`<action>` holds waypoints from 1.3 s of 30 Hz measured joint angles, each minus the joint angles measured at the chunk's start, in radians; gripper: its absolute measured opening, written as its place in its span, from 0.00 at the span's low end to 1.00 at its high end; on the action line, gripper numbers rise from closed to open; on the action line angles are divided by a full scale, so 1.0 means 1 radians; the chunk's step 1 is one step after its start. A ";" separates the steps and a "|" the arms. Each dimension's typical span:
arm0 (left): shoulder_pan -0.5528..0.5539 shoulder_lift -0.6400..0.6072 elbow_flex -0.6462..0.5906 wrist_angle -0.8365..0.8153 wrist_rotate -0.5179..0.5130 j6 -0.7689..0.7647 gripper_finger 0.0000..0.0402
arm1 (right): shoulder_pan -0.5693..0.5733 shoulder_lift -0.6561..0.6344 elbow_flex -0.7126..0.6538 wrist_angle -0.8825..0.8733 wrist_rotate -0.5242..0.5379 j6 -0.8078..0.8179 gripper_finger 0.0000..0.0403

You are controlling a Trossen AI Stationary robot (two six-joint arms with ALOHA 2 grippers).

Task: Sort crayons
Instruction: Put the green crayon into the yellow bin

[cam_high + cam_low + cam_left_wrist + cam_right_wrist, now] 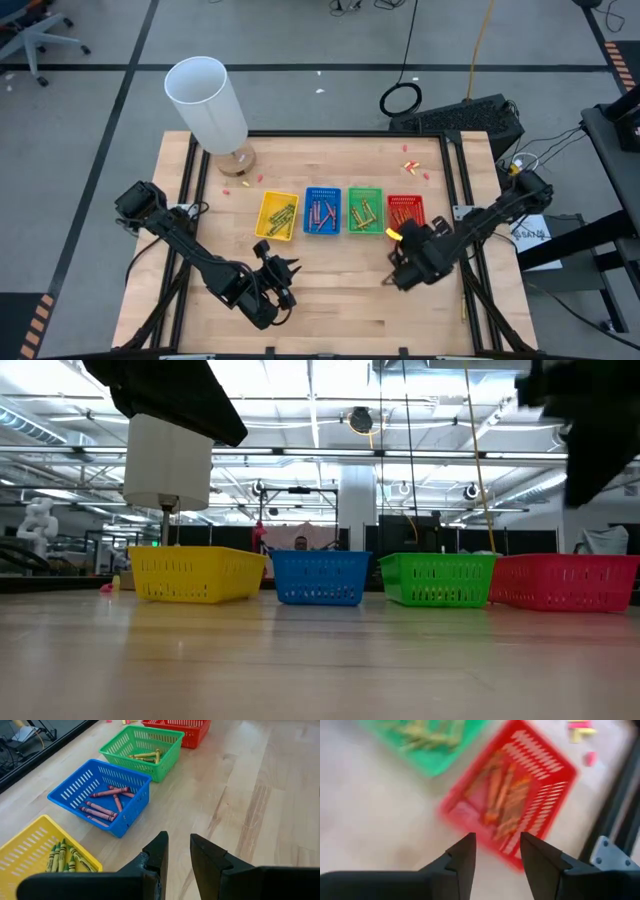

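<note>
Four trays stand in a row on the wooden table: yellow point(277, 215), blue point(322, 210), green point(364, 210) and red point(405, 212). Green crayons point(62, 857) lie in the yellow tray, red-pink crayons point(102, 807) in the blue one, yellowish crayons point(146, 755) in the green one and orange crayons point(502, 802) in the red one. My right gripper point(497, 850) hangs open over the red tray's near edge, pointing steeply down, with nothing between its fingers. My left gripper point(178, 852) hovers near the table's front, in front of the yellow and blue trays, a narrow bare gap between its fingers.
A white cylinder point(205, 100) on a round wooden foot point(237, 160) stands at the far left. Small pink and yellow scraps point(410, 165) lie behind the red tray. Bare wood point(340, 300) stretches between the trays and the near edge.
</note>
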 joint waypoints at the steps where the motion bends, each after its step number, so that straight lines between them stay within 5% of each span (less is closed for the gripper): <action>1: -0.002 0.000 0.000 0.000 0.001 0.000 0.20 | 0.020 0.000 0.034 -0.008 -0.020 -0.032 0.35; 9: -0.003 0.000 0.000 0.014 0.004 0.000 0.20 | 0.209 0.000 0.227 0.043 -0.147 -0.453 0.35; 14: -0.003 0.000 0.000 0.039 0.004 0.007 0.20 | 0.309 0.000 0.219 0.054 -0.350 -0.715 0.35; 22: -0.002 0.000 0.000 0.049 0.004 0.008 0.20 | 0.426 0.000 0.178 0.053 -0.497 -0.989 0.35; 29: -0.002 0.000 0.000 0.049 0.004 0.008 0.20 | 0.485 0.000 0.087 0.091 -0.576 -0.980 0.35; 33: -0.002 0.000 0.000 0.048 0.004 0.009 0.20 | 0.495 0.001 0.005 0.173 -0.586 -0.846 0.36; 39: 0.001 0.000 0.000 0.055 0.004 0.026 0.20 | 0.513 0.001 -0.090 0.378 -0.715 -0.875 0.46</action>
